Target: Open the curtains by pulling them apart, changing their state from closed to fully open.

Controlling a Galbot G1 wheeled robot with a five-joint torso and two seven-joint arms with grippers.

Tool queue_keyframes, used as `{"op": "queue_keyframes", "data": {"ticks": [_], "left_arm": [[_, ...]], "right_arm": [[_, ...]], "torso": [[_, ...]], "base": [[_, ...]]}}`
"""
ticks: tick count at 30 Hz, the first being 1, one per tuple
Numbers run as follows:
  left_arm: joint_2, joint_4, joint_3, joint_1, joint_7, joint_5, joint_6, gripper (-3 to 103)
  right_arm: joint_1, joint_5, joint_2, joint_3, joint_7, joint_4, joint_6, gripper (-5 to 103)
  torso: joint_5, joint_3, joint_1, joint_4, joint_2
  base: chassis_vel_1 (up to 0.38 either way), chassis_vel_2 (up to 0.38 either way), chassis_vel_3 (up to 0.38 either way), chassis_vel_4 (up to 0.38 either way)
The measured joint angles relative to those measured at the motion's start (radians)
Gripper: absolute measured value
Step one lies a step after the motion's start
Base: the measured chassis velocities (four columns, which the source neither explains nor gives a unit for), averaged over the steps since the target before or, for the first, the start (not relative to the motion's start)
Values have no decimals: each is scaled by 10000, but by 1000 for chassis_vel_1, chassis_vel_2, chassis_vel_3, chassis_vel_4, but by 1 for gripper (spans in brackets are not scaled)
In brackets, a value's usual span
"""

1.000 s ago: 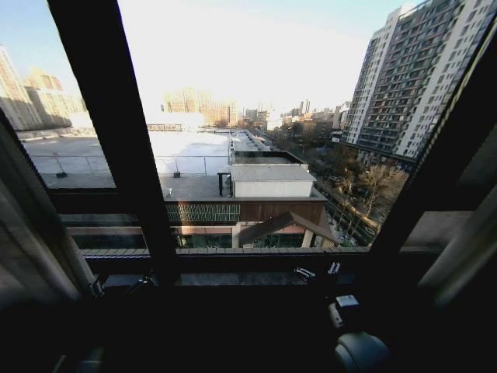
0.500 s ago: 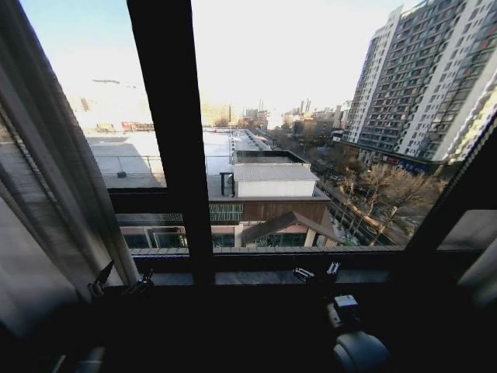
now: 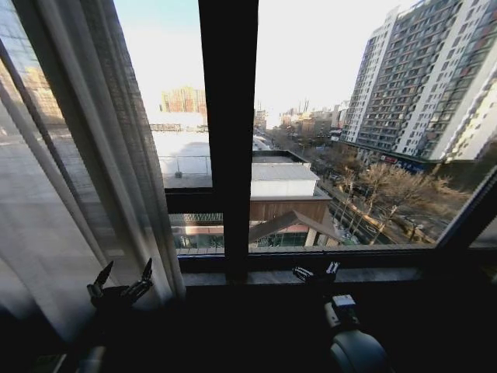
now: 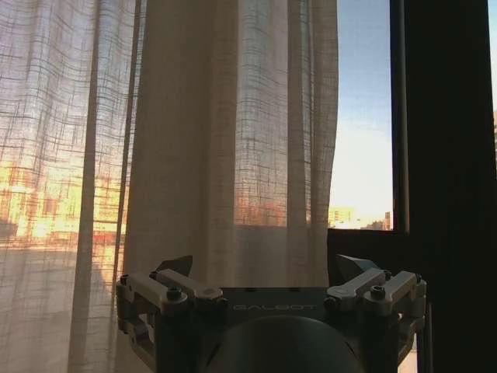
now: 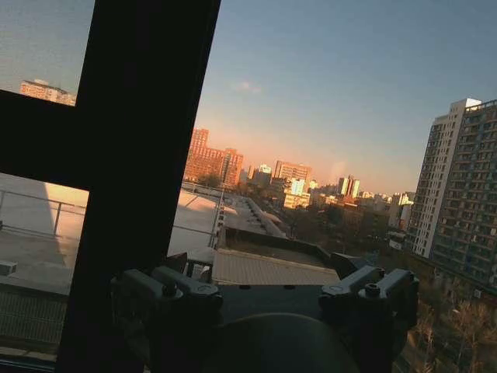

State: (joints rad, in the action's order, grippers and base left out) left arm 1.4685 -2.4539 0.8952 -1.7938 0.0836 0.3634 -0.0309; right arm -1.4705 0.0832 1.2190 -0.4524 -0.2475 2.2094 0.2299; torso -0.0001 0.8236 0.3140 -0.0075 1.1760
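A sheer cream curtain with long pleats hangs over the left part of the window, its inner edge close to the dark centre bar. My left gripper stands open, low in front of the curtain's inner folds, with nothing between its fingers. In the left wrist view the curtain hangs straight ahead of the open left gripper, apart from it. My right gripper is open just above the sill, right of the centre bar. In the right wrist view the right gripper faces bare glass and the frame.
A thick dark window frame bar runs upright through the middle, with a crossbar to its left. The sill runs along the bottom of the glass. Rooftops and tall buildings lie outside.
The window frame and curtain have shifted right in the head view, so I have moved left. The curtain now covers much more of the left side. Both grippers keep their open pose.
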Motion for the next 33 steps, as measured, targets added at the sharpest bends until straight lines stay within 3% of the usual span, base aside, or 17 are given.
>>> {"op": "queue_keyframes", "data": {"ticks": [4, 10, 14, 18, 27, 33], "left_arm": [[-223, 149, 78, 251, -117, 65, -183, 100], [-766, 384, -41, 1109, -744, 260, -1206, 100], [-1515, 838, -377, 2292, -1207, 546, -1998, 100], [-2166, 1308, -613, 3085, -1527, 992, -2431, 100], [-3322, 2820, -807, 4698, -2621, 1741, -2874, 100], [-3655, 3832, -995, 5333, -2668, 1792, -2915, 100]], "right_arm": [[45, 33, 7, 3, -158, -18, -13, 100], [52, 68, -26, -58, -209, 12, -62, 100], [-2, 68, -24, -46, -213, 37, -155, 100], [0, 65, -29, -41, -210, 6, -211, 100], [377, 74, -108, 52, -175, -450, -239, 100], [571, 73, -74, 216, -170, -707, -244, 100]], "torso": [[-6, 0, 0, -1, 0], [8, 1, 0, -1, -1], [6, 1, -2, -4, -1], [2, 1, -2, -3, -1], [3, 2, 2, -2, -2], [2, 0, 0, -2, 0]], "base": [[135, 157, -122, -155], [8, 26, -13, -33], [-27, -40, 33, 40], [-10, -10, 6, 14], [0, 0, 0, 0], [0, 0, 0, 0]]}}
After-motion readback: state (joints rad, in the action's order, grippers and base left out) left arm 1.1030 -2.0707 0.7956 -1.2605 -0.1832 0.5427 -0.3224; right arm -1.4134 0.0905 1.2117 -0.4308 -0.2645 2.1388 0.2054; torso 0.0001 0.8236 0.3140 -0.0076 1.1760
